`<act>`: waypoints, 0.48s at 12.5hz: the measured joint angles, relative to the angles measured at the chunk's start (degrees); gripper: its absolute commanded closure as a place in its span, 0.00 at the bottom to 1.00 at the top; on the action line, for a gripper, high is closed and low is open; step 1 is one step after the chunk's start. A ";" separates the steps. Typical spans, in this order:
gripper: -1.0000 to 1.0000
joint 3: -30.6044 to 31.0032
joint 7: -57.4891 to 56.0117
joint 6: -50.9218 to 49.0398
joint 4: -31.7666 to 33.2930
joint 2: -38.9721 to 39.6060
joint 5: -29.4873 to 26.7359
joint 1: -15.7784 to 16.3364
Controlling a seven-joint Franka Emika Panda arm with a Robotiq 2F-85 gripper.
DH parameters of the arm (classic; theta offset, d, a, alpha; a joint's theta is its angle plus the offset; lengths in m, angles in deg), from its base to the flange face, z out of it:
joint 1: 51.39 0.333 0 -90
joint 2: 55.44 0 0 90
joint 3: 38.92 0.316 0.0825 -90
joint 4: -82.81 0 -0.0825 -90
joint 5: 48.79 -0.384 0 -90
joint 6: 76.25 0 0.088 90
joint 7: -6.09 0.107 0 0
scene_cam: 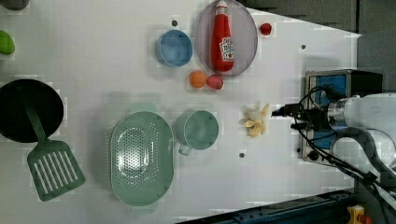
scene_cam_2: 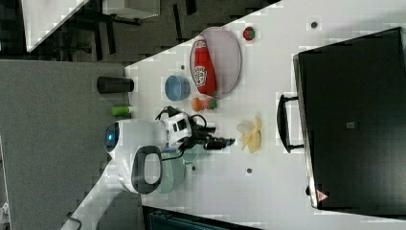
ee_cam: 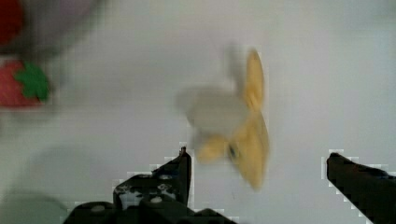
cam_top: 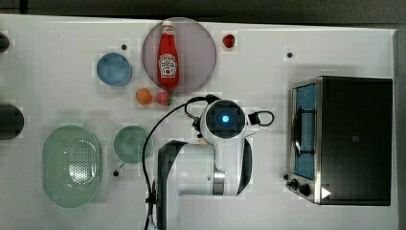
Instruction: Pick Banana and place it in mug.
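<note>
Banana [ee_cam: 233, 135] lies loose on the white table [scene_cam: 280, 186], so the claw [ee_cam: 257, 172] hangs spread above it, ready for gripping.

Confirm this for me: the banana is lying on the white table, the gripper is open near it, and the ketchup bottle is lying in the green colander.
One thing is off. The ketchup bottle lies on the round grey plate, not in the green colander, as the left view shows. The rest holds: the banana lies on the white table, and the gripper is open near it.
</note>
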 measured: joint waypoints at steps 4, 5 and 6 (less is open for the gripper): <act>0.00 1.41 -3.39 9.29 0.34 8.85 0.05 -1.48; 0.00 1.57 -3.40 9.48 0.56 11.04 -0.05 -1.26; 0.00 1.40 -3.62 11.27 0.67 13.62 -1.20 -0.80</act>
